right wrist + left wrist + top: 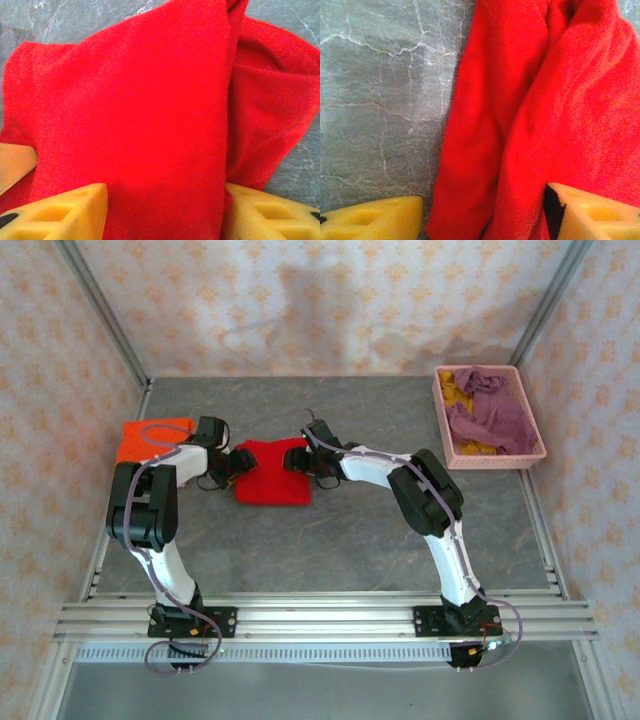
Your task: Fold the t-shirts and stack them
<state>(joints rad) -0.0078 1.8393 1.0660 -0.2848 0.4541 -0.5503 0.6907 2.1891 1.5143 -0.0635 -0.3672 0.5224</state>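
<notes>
The bright red t-shirt (272, 474) lies folded into a rough square mid-table. My left gripper (238, 462) stands open at its left edge, and a thick fold of red cloth (520, 125) lies between the yellow fingers (375, 217). At the shirt's right top corner my right gripper (300, 456) is also open, its fingers (272, 215) straddling a red fold (150, 125). A folded orange t-shirt (150, 438) rests at the left. The mauve-purple shirt (490, 410) and the mustard yellow one (457, 385) sit in the basket. The pale pink shirt is out of view.
The pink plastic basket (497, 456) stands at the back right against the wall. Grey marbled tabletop (360, 540) stretches in front of the red shirt. Metal rails (320, 618) run along the near edge.
</notes>
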